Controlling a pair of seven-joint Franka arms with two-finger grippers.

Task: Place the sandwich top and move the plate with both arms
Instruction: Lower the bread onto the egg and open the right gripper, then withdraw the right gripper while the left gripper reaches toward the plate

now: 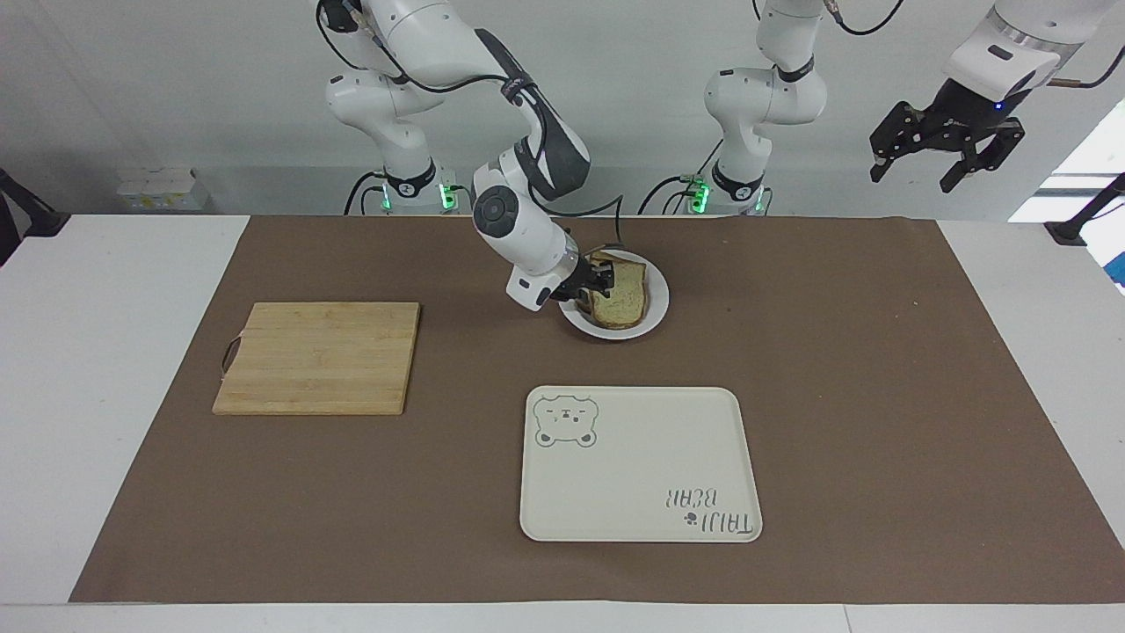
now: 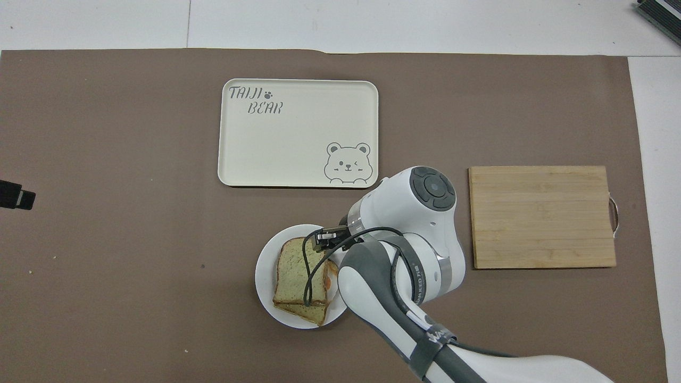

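Observation:
The sandwich top (image 1: 622,296) (image 2: 298,271), a pale slice with a brown crust, lies flat on the stacked sandwich on the small white plate (image 1: 656,315) (image 2: 264,276). A bit of orange filling shows at the stack's edge. My right gripper (image 1: 600,277) (image 2: 325,239) sits low at the plate's edge toward the right arm's end, right against the slice. My left gripper (image 1: 914,171) (image 2: 16,194) hangs open and empty, high up off the left arm's end of the table.
A cream tray with a bear drawing (image 1: 640,463) (image 2: 298,133) lies farther from the robots than the plate. A wooden cutting board (image 1: 318,357) (image 2: 542,217) lies toward the right arm's end. Brown paper covers the table.

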